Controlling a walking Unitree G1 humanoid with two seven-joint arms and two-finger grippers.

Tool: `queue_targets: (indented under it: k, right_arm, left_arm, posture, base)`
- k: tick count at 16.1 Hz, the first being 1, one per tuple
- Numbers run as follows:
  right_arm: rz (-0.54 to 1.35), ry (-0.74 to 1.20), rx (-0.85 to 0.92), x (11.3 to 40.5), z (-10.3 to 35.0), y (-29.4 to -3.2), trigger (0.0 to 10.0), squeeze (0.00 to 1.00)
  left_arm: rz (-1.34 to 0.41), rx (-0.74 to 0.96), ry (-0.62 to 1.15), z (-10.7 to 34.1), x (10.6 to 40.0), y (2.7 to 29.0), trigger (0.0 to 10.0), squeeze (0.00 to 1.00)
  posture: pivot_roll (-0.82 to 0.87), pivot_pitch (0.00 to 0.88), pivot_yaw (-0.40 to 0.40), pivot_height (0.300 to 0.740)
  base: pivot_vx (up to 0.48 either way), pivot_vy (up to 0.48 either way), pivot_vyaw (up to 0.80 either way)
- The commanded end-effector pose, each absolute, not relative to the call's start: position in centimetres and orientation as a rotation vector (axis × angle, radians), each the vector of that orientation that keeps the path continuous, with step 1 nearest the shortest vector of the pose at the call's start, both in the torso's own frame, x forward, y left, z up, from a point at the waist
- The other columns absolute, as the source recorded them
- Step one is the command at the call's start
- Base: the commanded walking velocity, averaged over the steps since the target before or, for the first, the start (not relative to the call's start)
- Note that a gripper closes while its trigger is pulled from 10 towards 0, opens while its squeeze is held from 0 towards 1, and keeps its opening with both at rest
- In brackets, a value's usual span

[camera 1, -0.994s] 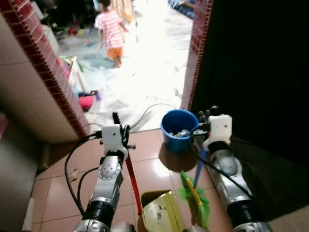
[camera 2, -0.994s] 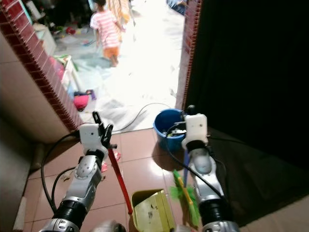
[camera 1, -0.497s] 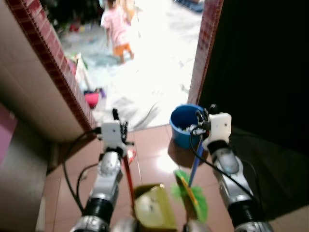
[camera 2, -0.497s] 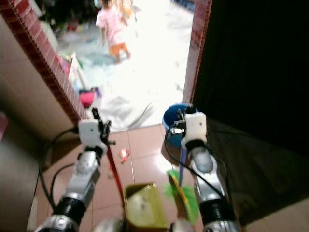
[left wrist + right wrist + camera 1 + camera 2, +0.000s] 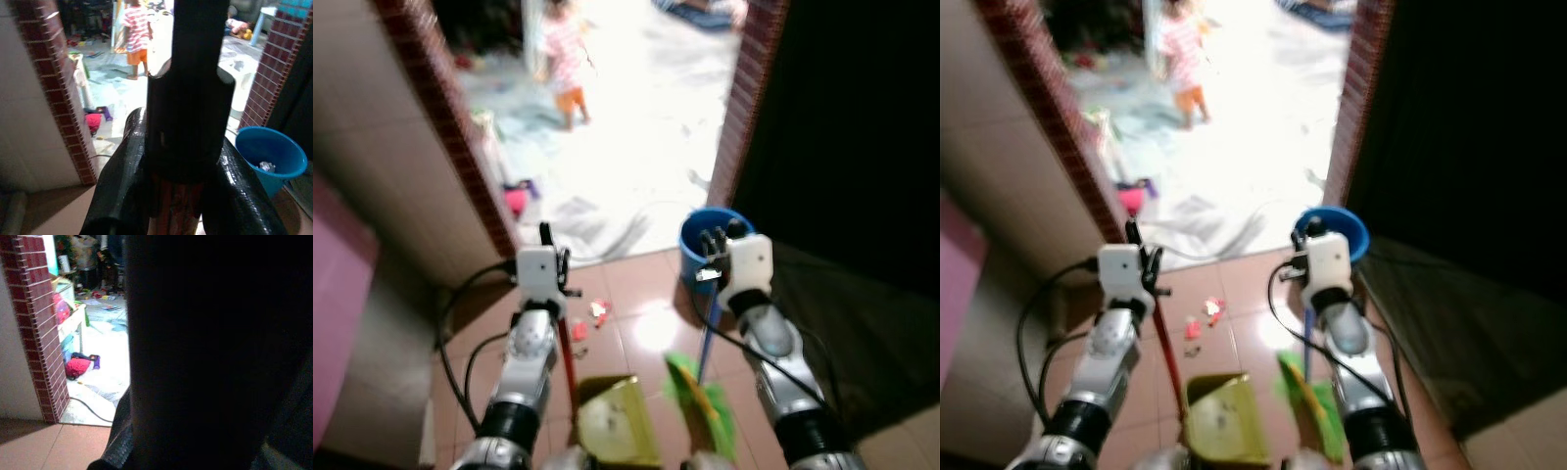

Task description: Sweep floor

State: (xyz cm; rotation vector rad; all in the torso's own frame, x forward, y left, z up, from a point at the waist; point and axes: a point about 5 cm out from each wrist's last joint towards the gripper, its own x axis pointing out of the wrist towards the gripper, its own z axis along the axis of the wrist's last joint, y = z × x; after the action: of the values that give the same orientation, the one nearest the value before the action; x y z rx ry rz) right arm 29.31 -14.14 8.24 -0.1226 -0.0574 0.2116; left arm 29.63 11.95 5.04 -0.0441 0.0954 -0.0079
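Observation:
My left gripper (image 5: 551, 245) is shut on the red handle (image 5: 566, 357) of a yellow-green dustpan (image 5: 612, 426) resting on the tiled floor below it. In the left wrist view the red handle (image 5: 178, 210) sits between the black fingers (image 5: 117, 186). My right gripper (image 5: 713, 241) is shut on the blue handle (image 5: 705, 338) of a green broom (image 5: 705, 401), its bristles on the tiles beside the dustpan. A few red scraps (image 5: 597, 310) lie on the floor ahead of the left arm. The eye views are blurred.
A blue bucket (image 5: 689, 243) with rubbish stands at the doorway, just behind the right gripper. Brick-edged walls (image 5: 460, 127) flank the doorway on both sides. Beyond it a person (image 5: 566, 59) in a striped shirt stands on a bright floor. A cable (image 5: 636, 220) and clutter lie there.
The camera has swung, so the whole picture shifted right and blurred. Red scraps have come into view on the tiles. The person has stayed in about the same place. Both grippers keep their hold.

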Motion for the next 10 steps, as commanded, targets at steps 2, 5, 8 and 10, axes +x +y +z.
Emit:
queue_targets:
  k: [2, 5, 8, 10]
  right_arm:
    - [0.252, -0.109, -0.140, 29.65, 9.16, -13.26, 10.0, 0.00]
    - [0.263, -0.137, -0.169, 29.57, 9.45, -13.07, 10.0, 0.00]
    - [0.264, -0.150, -0.185, 29.58, 9.63, -12.93, 10.0, 0.00]
    - [0.273, -0.161, -0.192, 29.51, 9.76, -12.74, 10.0, 0.00]
  left_arm:
    - [0.012, -0.044, 0.040, 6.20, 30.31, 12.41, 10.0, 0.00]
    - [0.020, -0.036, 0.033, 6.33, 30.42, 12.60, 10.0, 0.00]
    - [0.013, -0.042, 0.034, 6.32, 30.41, 12.59, 10.0, 0.00]
    - [0.016, -0.029, 0.025, 6.42, 30.38, 12.68, 10.0, 0.00]
  posture:
    - [-0.10, 0.000, 0.050, 0.740]
    - [-0.10, 0.000, 0.051, 0.740]
    - [-0.10, 0.000, 0.052, 0.740]
    - [-0.10, 0.000, 0.053, 0.740]
  base:
    - [0.000, 0.000, 0.00]
    - [0.000, 0.000, 0.60]
    - [0.000, 0.000, 0.59]
    - [0.000, 0.000, 0.77]
